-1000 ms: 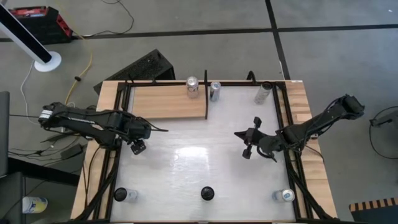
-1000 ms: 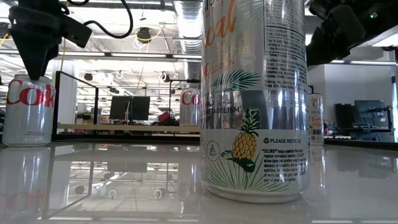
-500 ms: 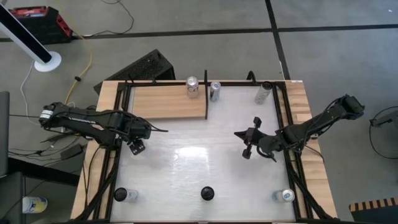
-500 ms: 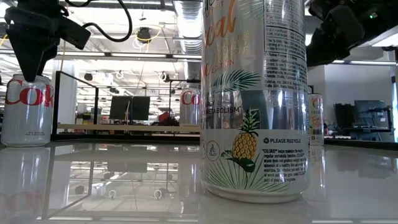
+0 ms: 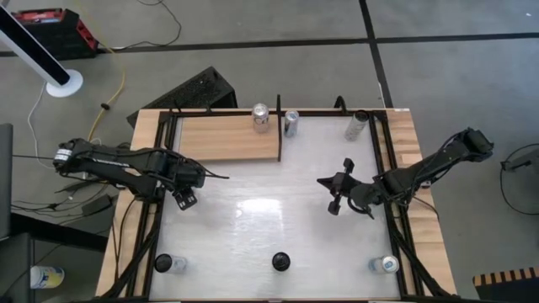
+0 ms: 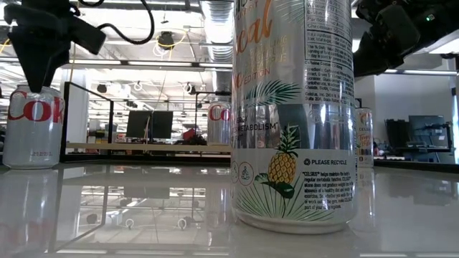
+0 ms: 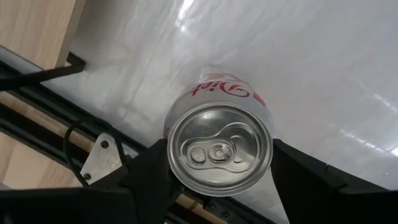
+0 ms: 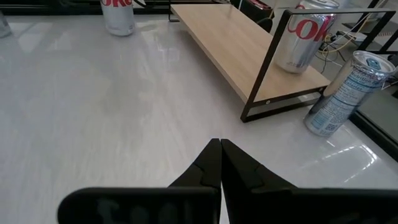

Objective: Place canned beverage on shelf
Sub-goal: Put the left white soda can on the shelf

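Presently, we find the left tool gripping an upright Diet Coke can. It sits near the left edge of the desk, just on the near side of the shelf.

The left wrist view looks straight down on the can's lid, with one dark finger on either side of it. The jaws have closed and we see a grip on the can. In the low view the fingertips reach just below the can's top rim, around its upper body (we judge no further descent is needed).

The can's long axis is vertical and in line with the tool's approach, so the move calls for a straight lift and a carry to the shelf.

The shelf lies beyond the can, toward the far edge of the desk. One silver can already stands at the shelf's right end, and the wooden panel to its left is bare.

The right tool waits over the right half of the desk with its fingers pressed together and holding nothing. It is well apart from this can, so the left arm is plainly the nearer one.
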Motion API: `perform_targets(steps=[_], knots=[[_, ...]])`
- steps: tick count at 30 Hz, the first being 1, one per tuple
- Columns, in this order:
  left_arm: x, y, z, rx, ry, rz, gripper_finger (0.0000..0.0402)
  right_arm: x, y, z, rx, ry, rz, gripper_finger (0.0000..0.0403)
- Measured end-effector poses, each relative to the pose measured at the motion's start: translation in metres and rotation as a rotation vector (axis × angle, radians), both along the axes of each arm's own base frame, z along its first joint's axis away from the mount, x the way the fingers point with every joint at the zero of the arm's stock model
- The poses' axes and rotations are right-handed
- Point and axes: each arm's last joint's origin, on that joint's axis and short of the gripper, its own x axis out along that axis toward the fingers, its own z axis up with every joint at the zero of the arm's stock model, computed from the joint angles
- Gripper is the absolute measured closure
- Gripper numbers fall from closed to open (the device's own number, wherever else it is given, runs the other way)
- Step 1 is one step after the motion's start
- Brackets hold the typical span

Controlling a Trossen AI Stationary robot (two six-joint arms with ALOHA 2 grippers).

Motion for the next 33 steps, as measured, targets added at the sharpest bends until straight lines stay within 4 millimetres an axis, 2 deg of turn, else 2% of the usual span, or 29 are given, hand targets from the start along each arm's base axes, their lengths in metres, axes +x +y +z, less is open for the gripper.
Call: perform_targets(steps=[9,16,21,33], knots=[[0.014,0.02,0.038,0.044,-0.188,-0.005,0.0174,0.001,0.0,-0.001,-0.003,0.007,0.0,0.0376],[0.041,0.049,0.055,0.056,-0.335,-0.061,0.0174,0.001,0.0,-0.001,-0.002,0.005,-0.001,0.0376],[0.071,0.076,0.062,0.08,-0.3,-0.12,0.0174,0.001,0.0,-0.001,-0.003,0.006,-0.002,0.0376],[0.166,0.136,0.067,0.113,-0.271,-0.318,0.0174,0.001,0.0,-0.002,-0.008,0.016,-0.002,0.0376]])
